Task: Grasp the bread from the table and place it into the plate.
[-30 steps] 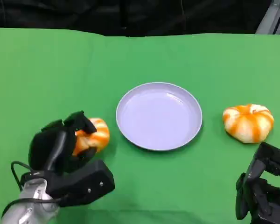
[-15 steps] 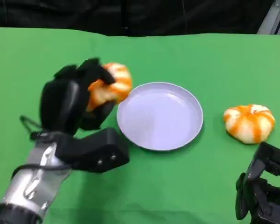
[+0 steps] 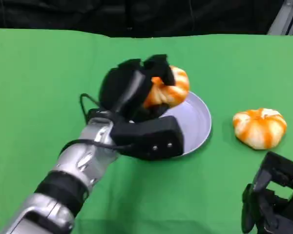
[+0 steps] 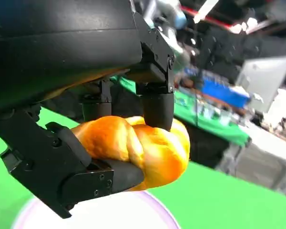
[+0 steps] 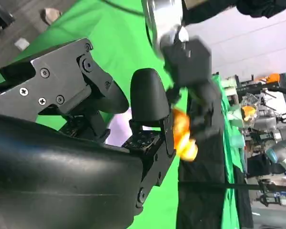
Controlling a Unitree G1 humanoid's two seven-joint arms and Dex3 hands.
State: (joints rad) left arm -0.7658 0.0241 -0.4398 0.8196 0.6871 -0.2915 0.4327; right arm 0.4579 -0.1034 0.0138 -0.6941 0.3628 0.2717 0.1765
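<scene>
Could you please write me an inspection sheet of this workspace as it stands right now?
Surface: green table, flat.
Job's things: one bread held in the air over the plate, not set down; second bread lies on the table to the plate's right, apart from it.
Clutter: nothing seen.
Hands: left hand grips the first bread from above and below; right hand raised at the near right edge, holds nothing, fingers apart.
Cables: black cable loops beside the left wrist.
Surroundings: dark backdrop behind the table; the wrist views show blurred benches and equipment.
</scene>
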